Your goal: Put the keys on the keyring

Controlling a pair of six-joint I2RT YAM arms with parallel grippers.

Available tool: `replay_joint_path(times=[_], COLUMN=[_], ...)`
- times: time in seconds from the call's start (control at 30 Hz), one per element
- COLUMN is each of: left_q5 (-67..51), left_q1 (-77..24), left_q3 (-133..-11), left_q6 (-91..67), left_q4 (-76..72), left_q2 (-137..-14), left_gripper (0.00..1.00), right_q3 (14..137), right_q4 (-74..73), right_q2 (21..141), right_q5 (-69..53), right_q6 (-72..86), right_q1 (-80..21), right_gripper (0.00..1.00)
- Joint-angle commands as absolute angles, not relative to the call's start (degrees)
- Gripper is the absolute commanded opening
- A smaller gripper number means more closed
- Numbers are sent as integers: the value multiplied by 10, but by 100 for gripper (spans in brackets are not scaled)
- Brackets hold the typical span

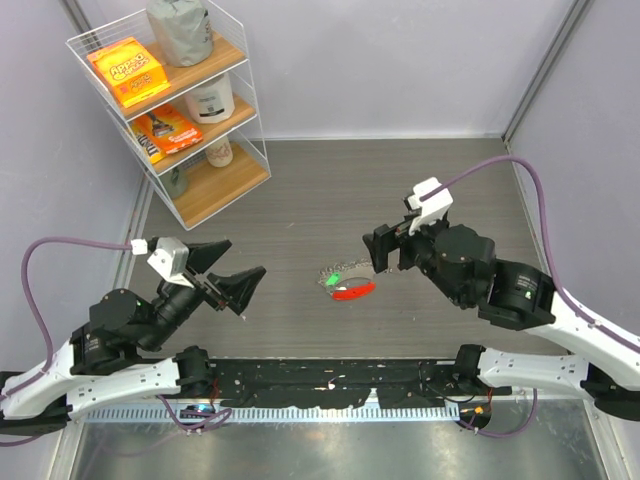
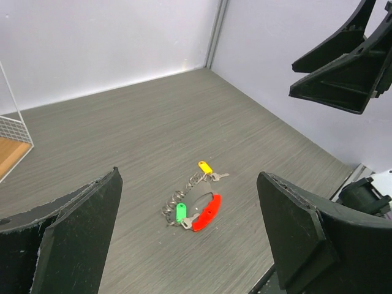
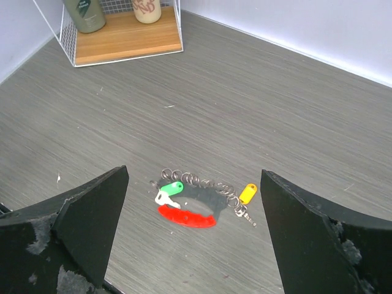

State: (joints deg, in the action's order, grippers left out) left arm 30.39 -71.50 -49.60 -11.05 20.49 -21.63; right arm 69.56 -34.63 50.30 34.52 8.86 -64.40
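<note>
The keyring lies on the table between my arms: a red crescent loop (image 1: 352, 291) (image 2: 207, 212) (image 3: 187, 217) joined to a curved silvery chain (image 2: 180, 193) (image 3: 205, 182). The green-headed key (image 1: 333, 280) (image 2: 180, 212) (image 3: 171, 188) lies at one end, its blade touching the crescent. The yellow-headed key (image 2: 204, 166) (image 3: 247, 193) lies at the chain's other end; whether it is linked I cannot tell. My left gripper (image 1: 245, 257) (image 2: 190, 177) is open and empty, left of the keyring. My right gripper (image 1: 383, 250) (image 3: 194, 173) is open and empty, above the keyring's right end.
A white wire shelf (image 1: 190, 120) (image 3: 122, 37) with boxes and bottles stands at the back left. Walls close the table at the back and right. The right gripper's fingers (image 2: 343, 61) show at the top right of the left wrist view.
</note>
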Motion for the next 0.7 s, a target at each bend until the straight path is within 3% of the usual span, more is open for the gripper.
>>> replay_joint_path(times=[0.0,0.67], left_q5=[303,308], left_q1=[-715,-715], left_q3=[-513,-525], left_q6=[-82,-93], left_q4=[200,221], left_q2=[-210,-204], left_gripper=[100,100], right_q3=[718,752], right_q4=[-303,-291], right_q2=[524,541], right_q5=[352,344], right_q6=[79,51], right_q1=[-646,-646], right_gripper=[95,95])
